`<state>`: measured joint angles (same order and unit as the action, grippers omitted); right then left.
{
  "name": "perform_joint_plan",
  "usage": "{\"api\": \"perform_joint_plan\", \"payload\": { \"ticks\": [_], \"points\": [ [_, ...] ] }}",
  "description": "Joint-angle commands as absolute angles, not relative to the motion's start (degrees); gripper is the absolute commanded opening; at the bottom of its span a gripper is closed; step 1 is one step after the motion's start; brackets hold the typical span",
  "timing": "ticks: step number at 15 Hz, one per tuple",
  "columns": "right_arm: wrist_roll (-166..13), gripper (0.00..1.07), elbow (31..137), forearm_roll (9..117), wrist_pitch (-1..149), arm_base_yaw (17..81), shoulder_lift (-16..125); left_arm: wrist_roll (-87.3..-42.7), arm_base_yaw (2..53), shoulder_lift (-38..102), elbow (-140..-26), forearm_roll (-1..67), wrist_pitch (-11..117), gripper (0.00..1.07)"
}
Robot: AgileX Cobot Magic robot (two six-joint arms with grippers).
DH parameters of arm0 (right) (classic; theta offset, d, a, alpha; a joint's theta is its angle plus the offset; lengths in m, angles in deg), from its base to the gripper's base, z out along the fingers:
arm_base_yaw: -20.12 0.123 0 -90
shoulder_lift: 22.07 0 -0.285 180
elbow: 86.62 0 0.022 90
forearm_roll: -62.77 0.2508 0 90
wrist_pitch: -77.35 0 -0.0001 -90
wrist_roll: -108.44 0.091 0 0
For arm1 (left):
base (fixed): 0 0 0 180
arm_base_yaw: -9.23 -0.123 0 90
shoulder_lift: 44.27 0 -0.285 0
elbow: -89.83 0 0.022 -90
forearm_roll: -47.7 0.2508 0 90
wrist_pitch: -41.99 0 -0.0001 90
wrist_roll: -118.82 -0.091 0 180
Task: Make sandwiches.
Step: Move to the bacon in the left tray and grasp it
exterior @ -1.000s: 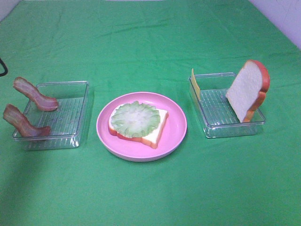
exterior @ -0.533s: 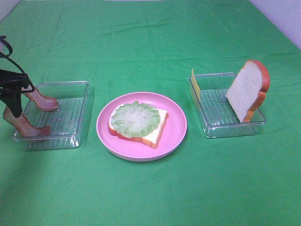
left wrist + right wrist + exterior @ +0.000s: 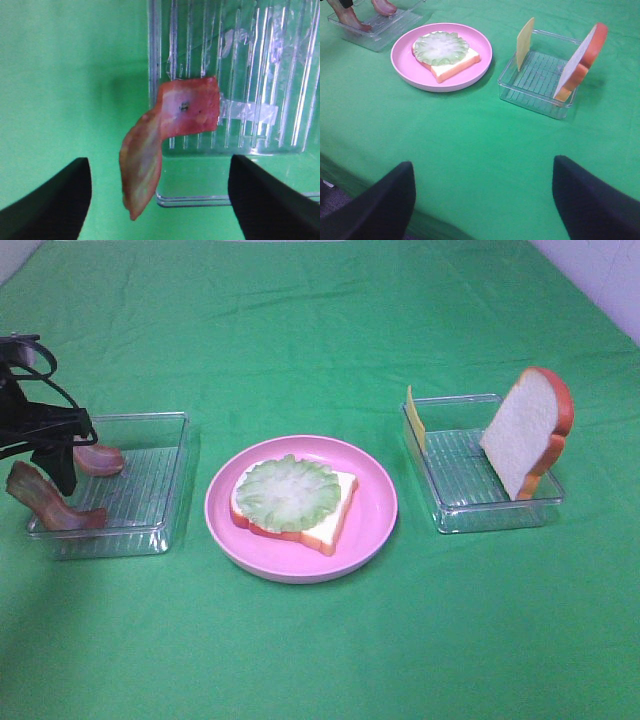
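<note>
A bread slice topped with round green lettuce lies on the pink plate. Two bacon strips lean on the left clear tray. My left gripper is open and hangs over the front strip; the rear strip stands free. In the left wrist view that bacon sits between my open fingers, untouched. The right tray holds a yellow cheese slice and an upright bread slice. My right gripper is open and empty, back near the table's front edge.
A green cloth covers the whole table. The plate stands between the two trays, and it also shows in the right wrist view. The table's front edge shows below my right gripper.
My left arm has come in from the left edge and moved right, over the front bacon strip, and now partly hides the rear one. Nothing else has moved.
</note>
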<state>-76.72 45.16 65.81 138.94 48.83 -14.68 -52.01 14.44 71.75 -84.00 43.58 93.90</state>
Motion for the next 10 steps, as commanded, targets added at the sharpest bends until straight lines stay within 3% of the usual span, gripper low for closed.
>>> {"api": "perform_joint_plan", "payload": {
  "ticks": [1,3,8,10],
  "points": [
    [-77.12,0.73,45.04,65.52,138.2,48.94,-15.2,-52.3,14.73,71.75,-84.23,43.0,92.41,0.56],
    [-77.12,0.73,45.04,65.52,138.2,48.94,-15.2,-52.07,14.73,71.75,-84.23,43.0,92.12,0.37],
    [-77.12,0.73,45.04,65.52,138.2,48.94,-15.2,-51.67,14.73,71.75,-84.23,42.95,92.01,0.16],
    [-77.12,0.73,45.04,65.52,138.2,48.94,-15.2,-51.21,14.73,71.75,-84.23,42.2,92.01,0.02]
  ]
}}
